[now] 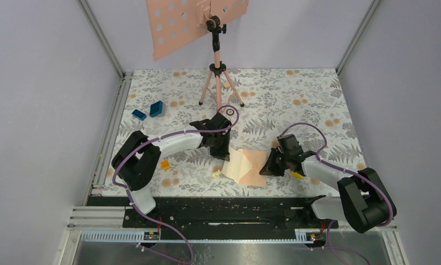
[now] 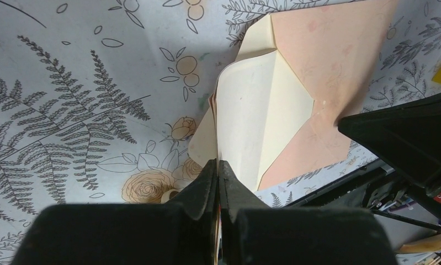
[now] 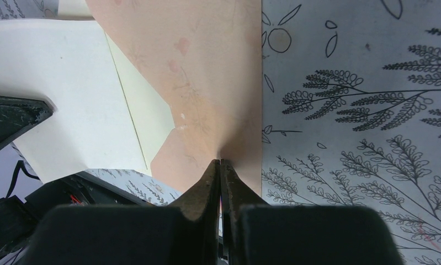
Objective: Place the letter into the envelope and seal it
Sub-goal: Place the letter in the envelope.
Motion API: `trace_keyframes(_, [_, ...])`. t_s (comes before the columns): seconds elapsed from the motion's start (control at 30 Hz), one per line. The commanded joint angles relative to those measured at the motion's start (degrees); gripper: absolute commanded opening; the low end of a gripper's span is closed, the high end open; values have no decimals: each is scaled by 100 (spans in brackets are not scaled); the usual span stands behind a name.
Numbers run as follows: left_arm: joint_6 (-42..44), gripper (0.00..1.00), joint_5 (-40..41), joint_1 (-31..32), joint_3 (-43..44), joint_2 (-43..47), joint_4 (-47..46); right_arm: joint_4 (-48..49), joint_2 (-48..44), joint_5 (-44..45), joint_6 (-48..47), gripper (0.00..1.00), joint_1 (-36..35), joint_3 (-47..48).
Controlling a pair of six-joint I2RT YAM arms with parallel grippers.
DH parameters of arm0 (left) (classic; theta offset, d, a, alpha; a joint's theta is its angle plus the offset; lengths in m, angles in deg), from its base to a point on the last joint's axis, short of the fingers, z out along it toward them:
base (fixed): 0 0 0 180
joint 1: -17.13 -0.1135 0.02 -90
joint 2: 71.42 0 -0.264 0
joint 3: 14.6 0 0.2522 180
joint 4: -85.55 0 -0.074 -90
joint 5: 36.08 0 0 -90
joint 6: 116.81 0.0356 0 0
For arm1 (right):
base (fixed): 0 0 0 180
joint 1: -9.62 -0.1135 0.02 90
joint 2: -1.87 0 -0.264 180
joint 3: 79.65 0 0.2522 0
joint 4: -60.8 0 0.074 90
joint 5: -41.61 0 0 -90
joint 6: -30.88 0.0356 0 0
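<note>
The peach envelope (image 1: 256, 165) lies on the floral mat between the two arms, its flaps (image 2: 334, 55) folded in from the sides. A plain cream sheet, which I take for the letter (image 2: 245, 110), reaches into the envelope's open mouth with its near edge lifted. My left gripper (image 2: 218, 163) is shut on that lifted edge, at the envelope's left side (image 1: 223, 156). My right gripper (image 3: 221, 161) is shut, its tips on the envelope's peach face (image 3: 207, 66) on the right side (image 1: 266, 168). The letter's speckled face is hidden.
A pink tripod (image 1: 218, 72) carrying a perforated pink plate (image 1: 174, 27) stands at the back. Two blue blocks (image 1: 156, 109) lie at the back left. An orange block (image 1: 165, 164) sits near the left arm and a yellow one (image 1: 297, 175) by the right wrist. The black rail (image 1: 223, 212) borders the mat's near edge.
</note>
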Motion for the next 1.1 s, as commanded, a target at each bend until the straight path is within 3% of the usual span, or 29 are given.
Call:
trace_keyframes(0.0, [79, 0, -252, 4, 79, -58, -248, -392, 109, 764, -168, 0, 0, -164])
trace_keyframes(1.07, [17, 0, -425, 79, 281, -335, -364, -351, 156, 720, -163, 0, 1, -164])
